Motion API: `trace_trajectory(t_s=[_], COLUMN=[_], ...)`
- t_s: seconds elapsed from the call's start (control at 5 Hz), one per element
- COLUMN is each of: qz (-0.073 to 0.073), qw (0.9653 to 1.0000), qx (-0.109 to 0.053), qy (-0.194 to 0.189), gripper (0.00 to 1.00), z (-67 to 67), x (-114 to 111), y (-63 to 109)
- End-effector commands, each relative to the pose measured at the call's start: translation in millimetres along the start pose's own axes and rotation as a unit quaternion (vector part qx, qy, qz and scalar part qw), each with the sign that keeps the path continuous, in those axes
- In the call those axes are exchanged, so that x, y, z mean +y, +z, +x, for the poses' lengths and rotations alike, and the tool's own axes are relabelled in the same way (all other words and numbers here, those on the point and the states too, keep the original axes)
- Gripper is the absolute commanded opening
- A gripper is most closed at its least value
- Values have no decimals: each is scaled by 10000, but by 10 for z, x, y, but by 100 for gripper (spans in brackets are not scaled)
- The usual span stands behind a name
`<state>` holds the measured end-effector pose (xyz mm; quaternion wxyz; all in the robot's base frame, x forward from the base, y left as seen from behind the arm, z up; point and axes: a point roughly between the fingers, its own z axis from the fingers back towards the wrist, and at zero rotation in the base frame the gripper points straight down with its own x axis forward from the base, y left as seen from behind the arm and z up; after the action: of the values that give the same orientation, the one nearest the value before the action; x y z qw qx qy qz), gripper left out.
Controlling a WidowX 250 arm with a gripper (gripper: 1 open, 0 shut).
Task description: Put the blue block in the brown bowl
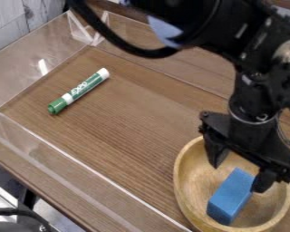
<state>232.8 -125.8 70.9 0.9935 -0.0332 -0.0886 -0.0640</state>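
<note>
The blue block (232,196) lies inside the brown bowl (188,187), on its floor toward the front. My gripper (248,170) hangs just above the block with its fingers (217,153) spread apart, open and holding nothing. The bowl sits at the lower right of the wooden table, and its right side is just inside the picture's edge. The black arm rises from the gripper to the top of the view.
A green-and-white marker pen (79,91) lies on the wooden tabletop (135,127) at the left. Clear plastic walls (39,63) run along the table's left and back edges.
</note>
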Motion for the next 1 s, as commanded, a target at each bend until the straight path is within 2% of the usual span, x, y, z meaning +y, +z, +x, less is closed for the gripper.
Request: trace_trajectory(t_s=[0.0,0.6,0.8], qz=[-32,-33,-50], qw=[9998,9996,9995], qx=[-178,-188,-203], qy=[70,204,233], gripper=[100,100,0], z=[68,38,32], x=[17,42,57], y=[13,-184,-245])
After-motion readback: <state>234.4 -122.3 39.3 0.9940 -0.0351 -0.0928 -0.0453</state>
